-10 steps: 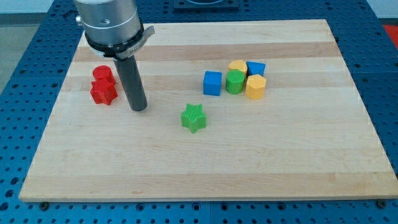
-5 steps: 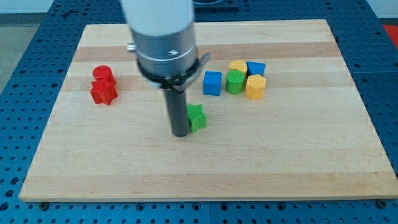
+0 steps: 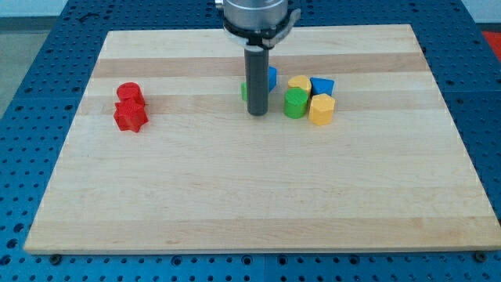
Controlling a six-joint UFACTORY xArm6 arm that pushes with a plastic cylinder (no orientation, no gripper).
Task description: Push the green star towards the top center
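Note:
My tip (image 3: 257, 113) rests on the board near the middle, a little towards the view's top. The green star (image 3: 244, 91) is almost wholly hidden behind the rod; only a green sliver shows at the rod's left edge, just above the tip. A blue cube (image 3: 272, 77) peeks out on the rod's right side, touching or very near the star.
To the right of the rod sits a cluster: a green cylinder (image 3: 296, 103), a yellow block (image 3: 322, 109), a yellow block (image 3: 298, 82) and a blue block (image 3: 322, 86). A red cylinder (image 3: 129, 92) and a red star (image 3: 130, 117) sit at the view's left.
The rod has swept from the left, reached the green star and pushed it up towards the view's top. The blue cube has shifted upward too. The red blocks and the right cluster have not moved.

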